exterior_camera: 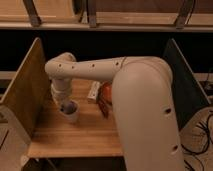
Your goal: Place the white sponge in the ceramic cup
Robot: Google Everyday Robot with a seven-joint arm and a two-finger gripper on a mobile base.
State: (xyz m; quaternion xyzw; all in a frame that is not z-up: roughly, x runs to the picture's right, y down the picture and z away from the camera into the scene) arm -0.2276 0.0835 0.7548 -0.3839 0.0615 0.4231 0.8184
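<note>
The ceramic cup [70, 115] is small, pale and round, and it stands on the wooden table's left half. My gripper [65, 104] points straight down at the cup's mouth, with its tip above the rim. The pale wrist above it covers part of the cup. The white sponge does not show plainly; the wrist hides whatever is at the gripper's tip.
An orange plate [106, 92] sits right of the cup, partly behind my arm. A white oblong item [93, 91] lies beside it, and a dark red thing [103, 108] lies in front. Upright boards [22, 92] wall both sides of the wooden table [75, 137].
</note>
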